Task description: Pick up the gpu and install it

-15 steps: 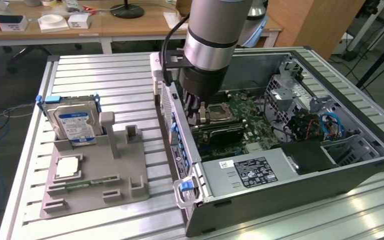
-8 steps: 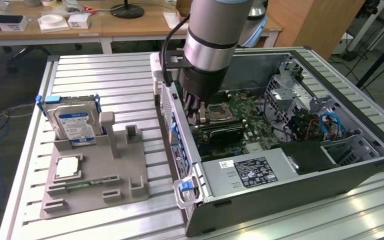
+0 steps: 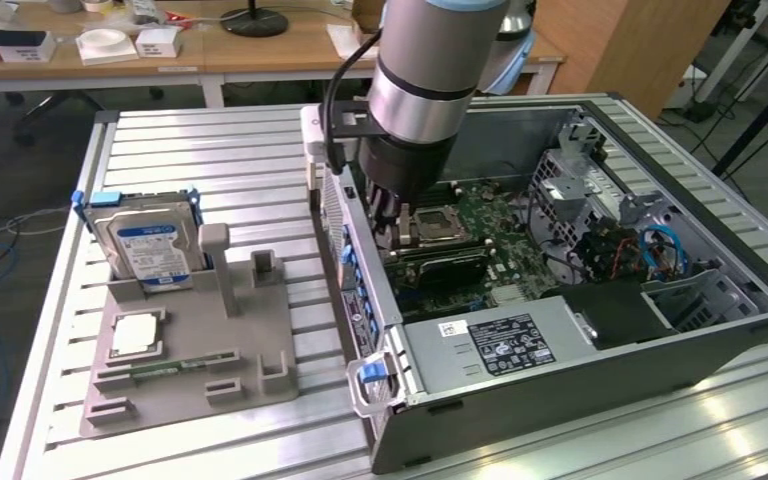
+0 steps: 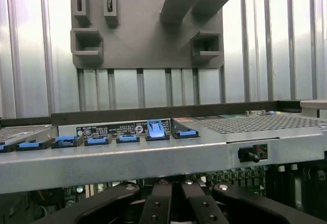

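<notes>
The gpu (image 3: 440, 264) is showing as a thin, flat, dark rectangular card with a black face. It is sitting inside the open grey metal computer case (image 3: 704, 350), on the green motherboard (image 3: 511, 255) just beside the square silver processor socket (image 3: 431, 225). Its bracket end is not showing clearly.

The black claw (image 3: 387, 225) is reaching down into the case, directly above the card's end nearer the case wall. In the wrist view its fingers (image 4: 156, 203) are pressing together, so the claw (image 4: 163, 196) is closed. Whether it is pinching the card's edge or only hovering over it cannot be told.

One silver-and-black robot arm (image 3: 424, 70) is working over one ribbed aluminium bench (image 3: 197, 150). One case is lying on its side there, holding one grey power supply with a white label (image 3: 504, 345).

Towards the exterior view's left, one grey plastic parts holder (image 3: 244, 330) is standing on the bench. It is carrying one blue-labelled silver hard drive (image 3: 151, 245) upright, one flat silver square chip (image 3: 135, 335) and one narrow green memory stick (image 3: 157, 371).

At least six blue plastic clips (image 4: 157, 130) are lining the case's rear edge, with one standing higher than the others.
</notes>
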